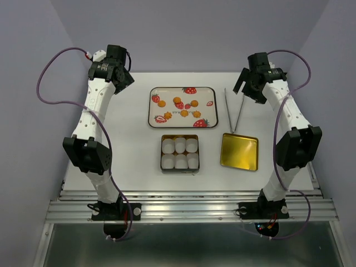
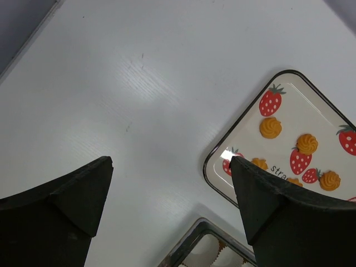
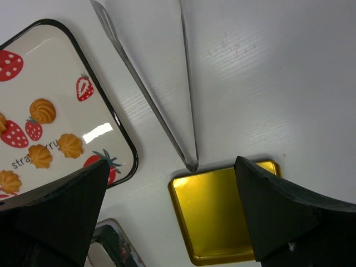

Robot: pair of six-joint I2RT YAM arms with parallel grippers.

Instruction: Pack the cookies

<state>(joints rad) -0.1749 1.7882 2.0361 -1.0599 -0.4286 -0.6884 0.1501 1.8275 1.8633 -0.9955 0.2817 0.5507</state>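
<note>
**Cookies** (image 1: 177, 100): six, small and orange. All lie loose on the strawberry-printed tray (image 1: 169, 94) at the far middle of the table (image 1: 128, 139). None is in the tin.

**Tin** (image 1: 179, 172): open, just nearer the arm bases than the tray. It holds six white paper cups (image 1: 180, 146) in two rows of three.

**Gold lid** (image 1: 240, 151): lies flat, right of the tin and apart from it.

**Tongs** (image 1: 229, 111): lie on the table right of the tray. The joined end is at the lid's far edge and the two arms spread away from it.

**Left fingers** (image 2: 94, 178): spread wide, holding nothing, raised over bare table left of the tray. In the wrist view the cookies sit outside the gap, beyond the right-hand fingertip. The nearest cookie is partly hidden by that tip.

**Right fingers** (image 3: 92, 181): spread wide, holding nothing, raised above the table. In the wrist view the tongs' joined end and the lid show in the gap. The cookies lie off to the left, beyond the left-hand finger, the nearest one close to its edge.
</note>
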